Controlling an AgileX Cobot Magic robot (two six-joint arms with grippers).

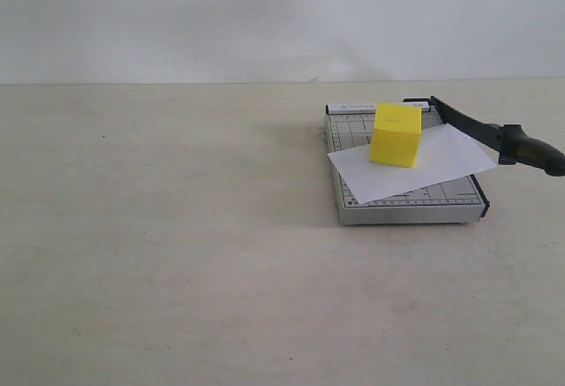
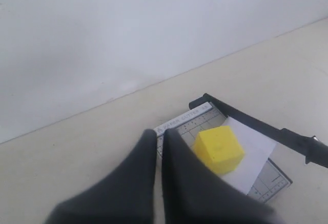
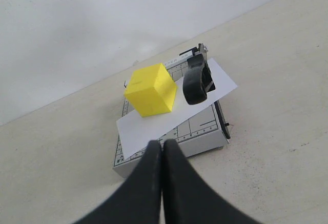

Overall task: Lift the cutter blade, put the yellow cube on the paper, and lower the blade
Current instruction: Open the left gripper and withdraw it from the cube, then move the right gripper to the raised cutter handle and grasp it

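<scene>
Clenched on nothing, left pincer (image 2: pixel 160 139) and right pincer (image 3: pixel 162 147) hang clear of the trimmer (image 1: pixel 388 209). Yellow cube (image 1: pixel 395 134) sits on the paper (image 1: pixel 446 163), weighing it down. Cutter blade (image 1: pixel 477 127) looks partly raised, apparently awaiting lowering.

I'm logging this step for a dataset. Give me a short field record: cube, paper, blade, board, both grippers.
cube: bright yellow solid cube, sitting on the paper
paper: plain white rectangular sheet of paper, lying skewed on the board
blade: long black cutter blade, appears raised at an angle, not yet lowered
board: grey gridded trimmer board, flat on the table
left gripper: shut, holding nothing, clear of the cutter
right gripper: shut, holding nothing, clear of the cutter
</scene>
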